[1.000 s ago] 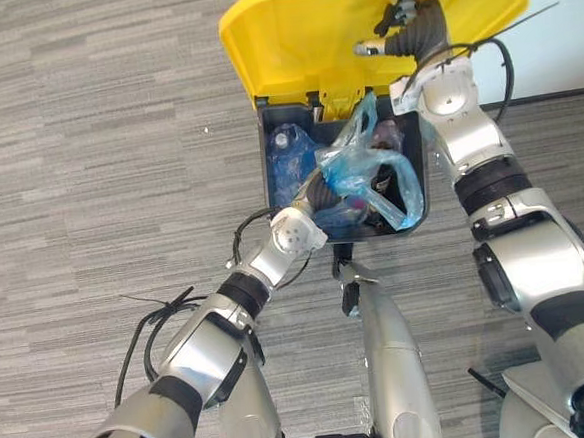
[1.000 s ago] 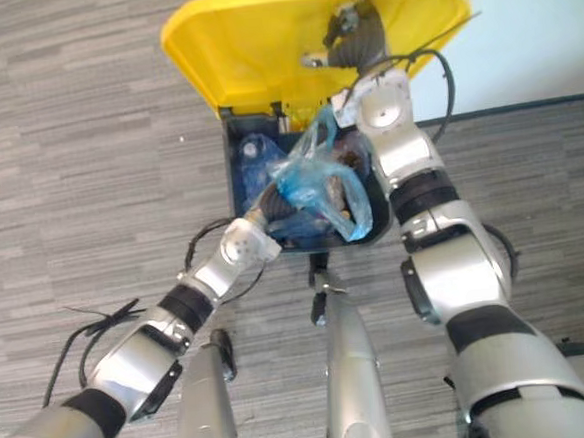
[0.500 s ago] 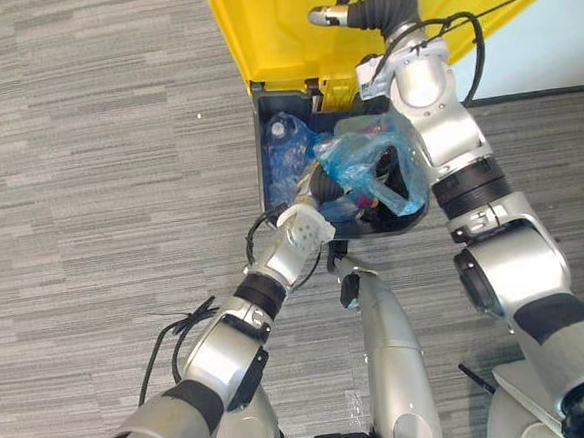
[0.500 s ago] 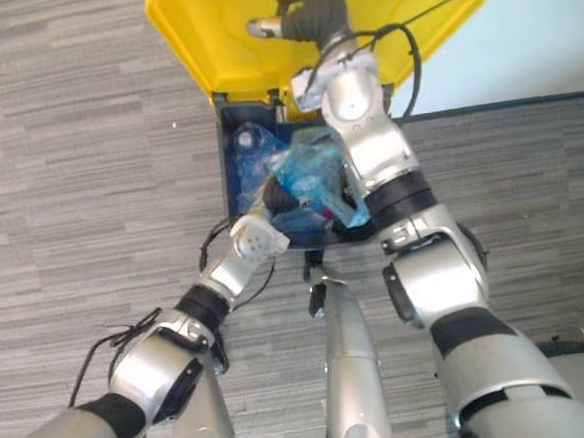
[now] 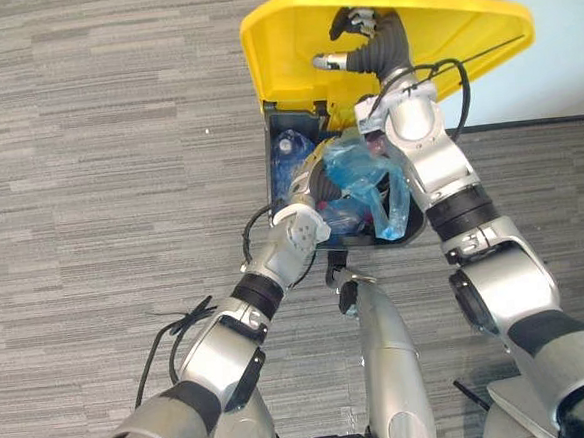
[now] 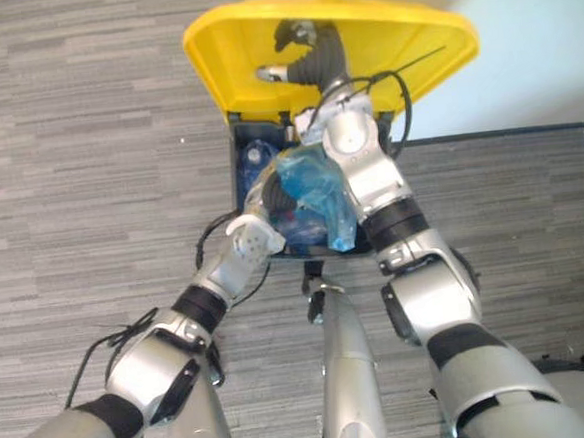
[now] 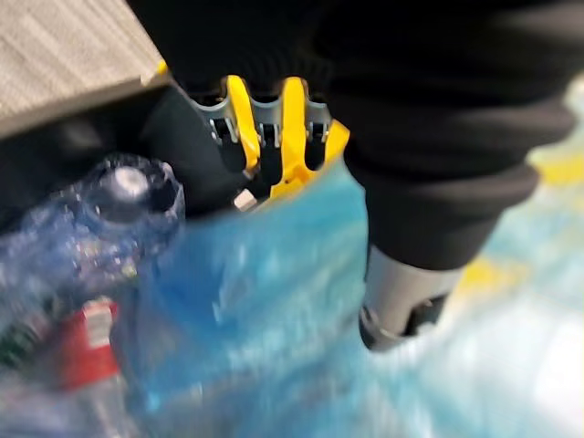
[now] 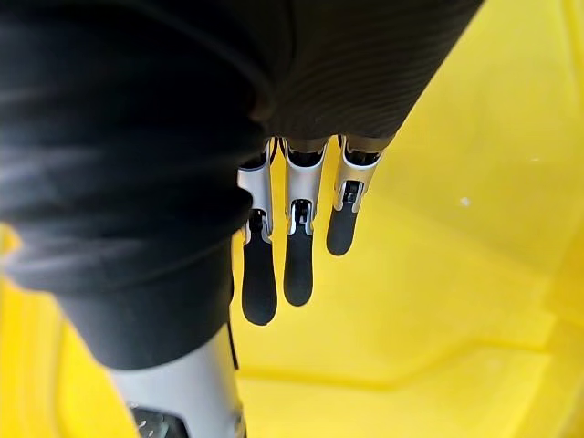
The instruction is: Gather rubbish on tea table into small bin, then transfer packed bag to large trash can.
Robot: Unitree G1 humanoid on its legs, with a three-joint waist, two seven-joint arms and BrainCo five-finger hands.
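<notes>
1. Trash can lid (image 5: 290, 49): bright yellow, plain.
2. Can body (image 5: 271, 165): v. dark, near-black.
3. Bag (image 5: 364, 169): see-thru blue.
4. Floor (image 5: 86, 143): grey w/ fine streaks.
5. Wall (image 5: 562, 70): pale blue.
6. Bottle label (image 7: 87, 342): red.

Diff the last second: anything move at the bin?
The blue bag has sunk lower into the large trash can; its top no longer rises to the hinge. The left hand remains in the can by the bag. The right hand stays straight-fingered against the yellow lid. The clear bottle is unchanged.
</notes>
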